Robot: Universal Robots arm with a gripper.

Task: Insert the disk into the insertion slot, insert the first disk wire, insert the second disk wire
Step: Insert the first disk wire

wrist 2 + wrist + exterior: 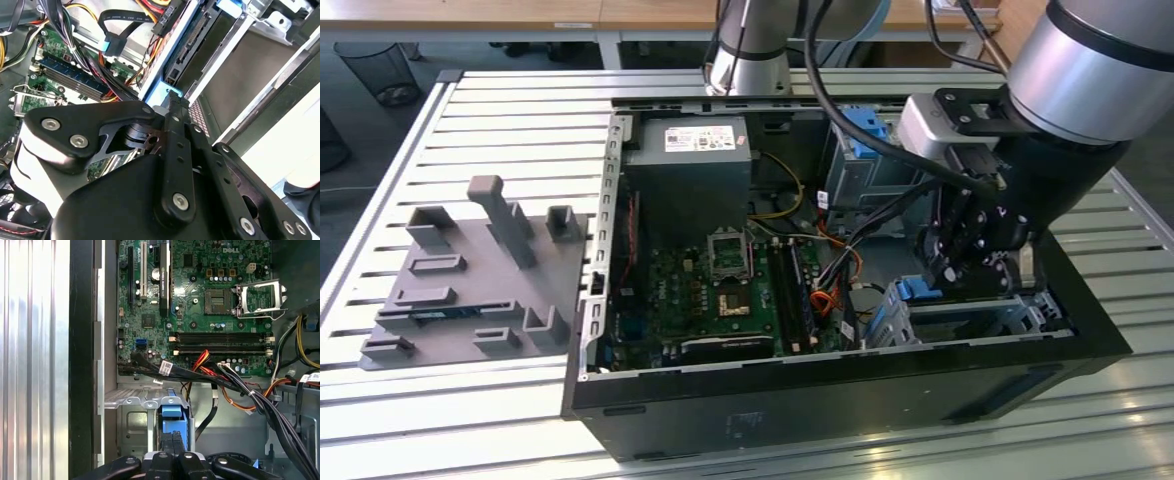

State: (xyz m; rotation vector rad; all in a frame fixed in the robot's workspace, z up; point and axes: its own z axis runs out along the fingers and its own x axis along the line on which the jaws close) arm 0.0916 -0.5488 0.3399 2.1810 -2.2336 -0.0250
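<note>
First wrist view: the fingers look clenched on each other at the blue caddy edge of the disk, though the contact itself is partly hidden. The disk stands on edge in the insertion slot, beside the motherboard, with a bundle of cables crossing nearby. In the exterior view, the gripper reaches down into the open computer case, which sits on the slatted counter.

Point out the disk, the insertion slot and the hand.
the disk (171, 411), first wrist view, blue caddy tab.
the insertion slot (132, 427), first wrist view, silver inner wall.
the hand (172, 439), first wrist view, its front tip.
</note>
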